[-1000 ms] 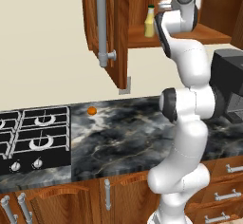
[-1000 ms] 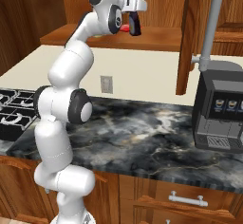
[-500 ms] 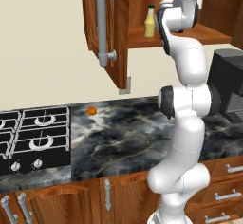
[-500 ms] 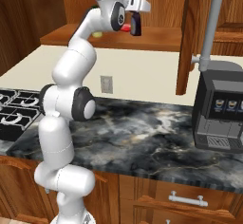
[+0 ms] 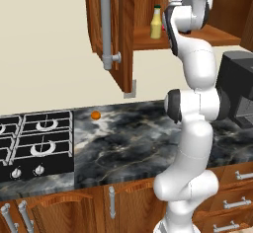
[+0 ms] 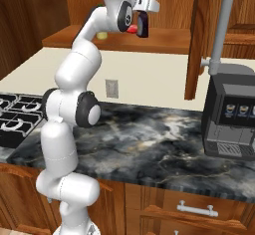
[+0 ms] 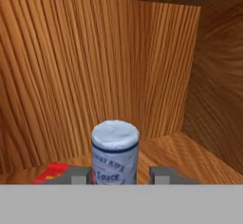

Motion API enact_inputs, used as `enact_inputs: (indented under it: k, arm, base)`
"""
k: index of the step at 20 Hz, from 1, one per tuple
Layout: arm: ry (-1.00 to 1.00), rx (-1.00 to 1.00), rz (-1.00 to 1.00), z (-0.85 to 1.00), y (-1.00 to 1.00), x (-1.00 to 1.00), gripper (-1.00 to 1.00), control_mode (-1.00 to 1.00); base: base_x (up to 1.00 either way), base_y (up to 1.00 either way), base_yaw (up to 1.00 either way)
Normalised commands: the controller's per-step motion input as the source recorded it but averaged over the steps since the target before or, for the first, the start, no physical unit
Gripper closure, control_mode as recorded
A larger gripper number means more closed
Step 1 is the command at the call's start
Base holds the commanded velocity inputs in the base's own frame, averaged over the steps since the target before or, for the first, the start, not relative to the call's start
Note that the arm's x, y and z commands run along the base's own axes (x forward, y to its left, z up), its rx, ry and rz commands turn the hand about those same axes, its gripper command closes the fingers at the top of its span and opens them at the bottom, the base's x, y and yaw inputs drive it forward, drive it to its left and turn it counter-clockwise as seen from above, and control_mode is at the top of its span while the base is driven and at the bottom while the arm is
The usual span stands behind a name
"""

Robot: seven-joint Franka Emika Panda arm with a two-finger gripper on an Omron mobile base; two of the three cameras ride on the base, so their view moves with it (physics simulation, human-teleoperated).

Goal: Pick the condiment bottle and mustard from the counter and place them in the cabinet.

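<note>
Bottle (image 7: 115, 152): bluish cap, light label, between fingers (image 7: 164, 174) in cabinet (image 7: 95, 71).

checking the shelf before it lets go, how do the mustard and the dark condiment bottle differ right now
The mustard is yellow with a dark green cap; the condiment bottle is dark with a light label and bluish cap. The mustard stands free on the cabinet shelf, while the condiment bottle sits between the fingers of the gripper. Both are upright inside the cabinet.

The yellow mustard (image 5: 155, 23) has a dark green cap, the cabinet (image 5: 127, 29) is reddish-brown wood, and the counter (image 5: 123, 143) is black-grey marble.
</note>
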Motion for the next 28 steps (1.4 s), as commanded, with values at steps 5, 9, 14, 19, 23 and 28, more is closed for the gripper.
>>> enact_inputs:
  k: [5,9,14,19,23,28]
  arm:
    - [0.0,0.0,-0.03,0.0,0.01,0.02,-1.0,-1.0]
    - [0.0,0.02,-0.01,0.07,0.02,-0.07,-1.0,-1.0]
    - [-0.04,0.01,0.0,0.1,0.0,-0.6,-1.0,-1.0]
    - [-0.15,0.0,0.08,-0.4,-0.08,-0.98,-1.0,-1.0]
    - [-0.14,-0.01,0.1,-0.76,-0.14,-0.97,-1.0,-1.0]
    - [-0.07,-0.05,0.11,-0.99,-0.08,-0.97,-1.0,-1.0]
  base:
    - [0.0,0.0,0.0]
    - [0.0,0.0,0.0]
    - [0.0,0.0,0.0]
    - [0.0,0.0,0.0]
    - [0.0,0.0,0.0]
    - [0.0,0.0,0.0]
